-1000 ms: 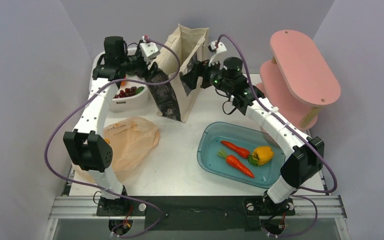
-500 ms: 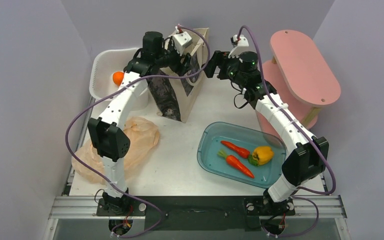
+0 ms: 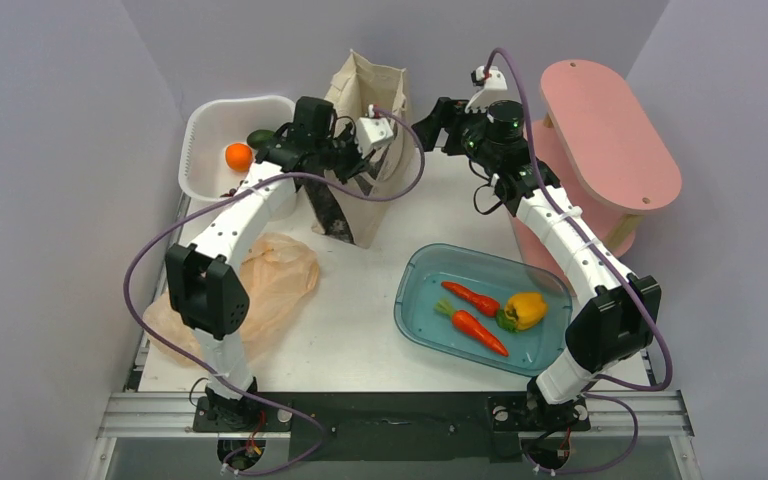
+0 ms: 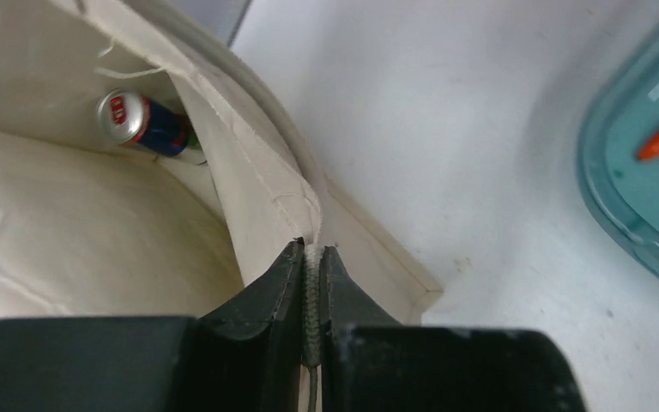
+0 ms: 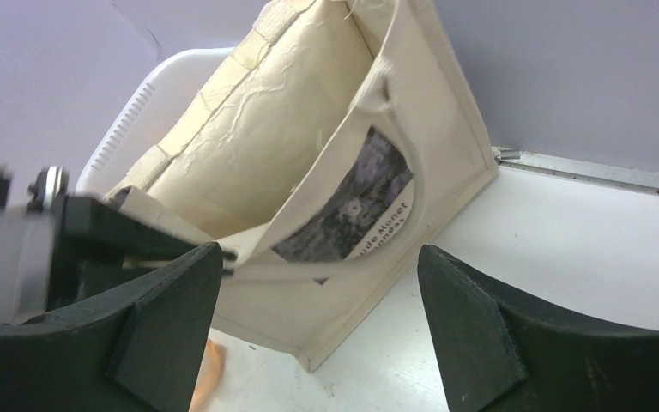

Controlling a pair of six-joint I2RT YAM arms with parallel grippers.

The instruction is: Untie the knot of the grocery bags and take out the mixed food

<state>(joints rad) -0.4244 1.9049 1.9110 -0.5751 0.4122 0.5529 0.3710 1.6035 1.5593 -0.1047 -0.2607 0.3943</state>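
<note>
Left gripper (image 4: 309, 253): jaws pressed together on the rim of the cream canvas tote (image 4: 257, 172), pinching a fold of cloth and holding that side of the mouth out. Right gripper (image 5: 319, 257): jaws spread wide, nothing between them, poised just beside the tote's open mouth on its right and facing into it.

Blue-silver can (image 4: 142, 120): on its side deep inside the tote, beyond and to the left of the left fingertips in the wrist view. Lid end shows; the body runs away behind the pinched wall. It cannot be seen in the right wrist view.

Assessment: the left arm is nearer the can but occupied. The right arm is free at the opening, so the reach appears to fall to it, in through the mouth toward the pinched side. Cloth walls stand close around the can; room for spread jaws looks tight.

Surroundings: white table (image 3: 360, 300) carries a teal tray (image 3: 405, 300) with two carrots (image 3: 470, 298) and a yellow bell pepper (image 3: 525, 310). Peach plastic bag (image 3: 270, 280) lies slack, well apart from both grippers.
</note>
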